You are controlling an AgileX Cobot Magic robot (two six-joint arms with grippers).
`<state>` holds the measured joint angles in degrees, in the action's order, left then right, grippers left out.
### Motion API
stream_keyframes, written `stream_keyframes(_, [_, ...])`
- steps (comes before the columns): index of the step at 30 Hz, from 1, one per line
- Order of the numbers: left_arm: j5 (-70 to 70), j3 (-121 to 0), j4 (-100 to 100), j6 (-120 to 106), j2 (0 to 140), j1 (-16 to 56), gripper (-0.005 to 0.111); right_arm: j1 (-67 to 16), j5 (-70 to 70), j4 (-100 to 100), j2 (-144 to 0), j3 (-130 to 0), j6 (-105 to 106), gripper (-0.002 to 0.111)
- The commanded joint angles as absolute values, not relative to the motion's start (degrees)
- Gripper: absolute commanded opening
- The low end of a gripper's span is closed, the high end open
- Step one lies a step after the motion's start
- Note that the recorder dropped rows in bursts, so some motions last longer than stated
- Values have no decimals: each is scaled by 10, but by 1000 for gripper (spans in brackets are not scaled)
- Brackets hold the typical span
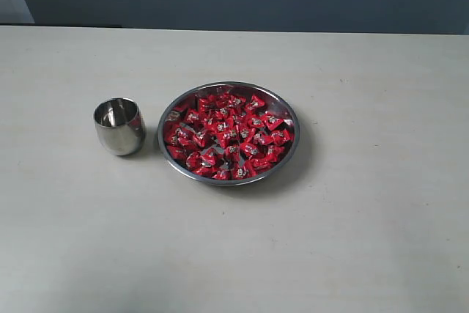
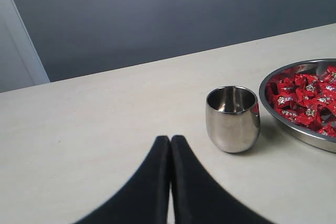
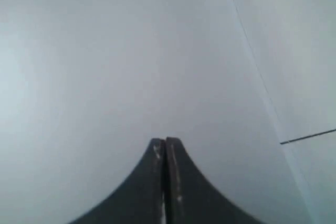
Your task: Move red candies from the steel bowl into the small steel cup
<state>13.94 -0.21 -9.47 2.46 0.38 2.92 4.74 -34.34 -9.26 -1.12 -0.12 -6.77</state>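
Both claws were clenched, empty: left gripper (image 2: 170, 139) near the small steel cup (image 1: 119, 126), right gripper (image 3: 165, 141) facing what seemed a blank wall (image 3: 105, 51). Cup stood just beside the steel bowl (image 1: 229, 84), at its nine o'clock; red candies (image 1: 229, 137) filled the bowl.

A: Where's the steel bowl (image 1: 296, 124)?
B: Middle of the pale table (image 1: 352, 240), red candies (image 1: 229, 137) heaped inside it.
A: And the small steel cup (image 1: 119, 127)?
B: Upright, just left of the bowl, near it, not touching.
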Motion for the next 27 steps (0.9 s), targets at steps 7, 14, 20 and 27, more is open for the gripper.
stream_keyframes(7, [139, 0, -93, 25, 0, 29, 1, 45, -310, -94, -13, 0, -373, -1])
stream_keyframes(14, [139, 0, -93, 25, 0, 29, 1, 45, -180, -94, -13, 0, -382, -1])
stream_keyframes(20, [139, 0, -93, 25, 0, 29, 1, 45, -138, -18, -13, 0, -388, -1])
stream_keyframes(27, [139, 0, -93, 25, 0, 29, 1, 45, -108, 175, -36, -71, -450, -1])
